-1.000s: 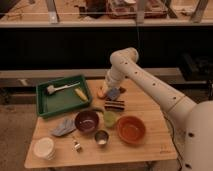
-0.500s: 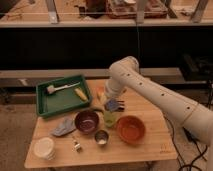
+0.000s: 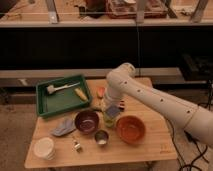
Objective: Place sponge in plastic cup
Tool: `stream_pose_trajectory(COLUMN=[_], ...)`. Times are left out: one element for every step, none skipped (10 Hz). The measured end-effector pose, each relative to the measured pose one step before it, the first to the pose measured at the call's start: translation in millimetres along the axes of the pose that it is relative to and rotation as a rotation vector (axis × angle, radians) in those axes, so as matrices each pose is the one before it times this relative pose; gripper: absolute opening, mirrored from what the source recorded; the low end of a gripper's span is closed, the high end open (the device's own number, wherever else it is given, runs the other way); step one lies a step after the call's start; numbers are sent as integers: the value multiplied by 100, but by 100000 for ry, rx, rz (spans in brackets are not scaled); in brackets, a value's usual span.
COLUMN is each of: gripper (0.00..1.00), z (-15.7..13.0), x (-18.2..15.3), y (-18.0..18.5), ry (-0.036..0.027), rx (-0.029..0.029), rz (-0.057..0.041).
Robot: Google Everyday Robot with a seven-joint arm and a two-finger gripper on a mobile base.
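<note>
My gripper (image 3: 111, 106) is at the middle of the wooden table (image 3: 155, 145), at the end of the white arm that reaches in from the right. It is shut on a blue-grey sponge (image 3: 113, 111) and holds it right over the mouth of a yellow-green plastic cup (image 3: 109, 121). The sponge's lower edge is at the cup's rim. The cup stands between a purple bowl (image 3: 87, 121) and an orange bowl (image 3: 130, 129), and the sponge partly hides it.
A green tray (image 3: 46, 104) at the back left holds a white brush (image 3: 56, 89) and a yellow item (image 3: 81, 93). A grey cloth (image 3: 64, 126), a white tub (image 3: 44, 148), a small metal cup (image 3: 101, 137) and an orange object (image 3: 100, 92) also lie on the table.
The arm has swung down and forward, carrying the sponge from behind the cup to just over its mouth.
</note>
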Motion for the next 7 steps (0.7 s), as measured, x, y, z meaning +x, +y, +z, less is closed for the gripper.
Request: stream_pose_trajectory(gripper=[26,26,29,35,45,59,67], z=[63,76,200,206,267,215,54], x=[-622,-498,-135,-35,-40,-124,-39], y=[130,-9,-139,-64,34,131,-27], ry=[329,177,-299,-484,-575,-709,-376], rx=[-532,-50,855,1079,1087,570,55], rz=[191,-148,-73,-339,-124,27,-130])
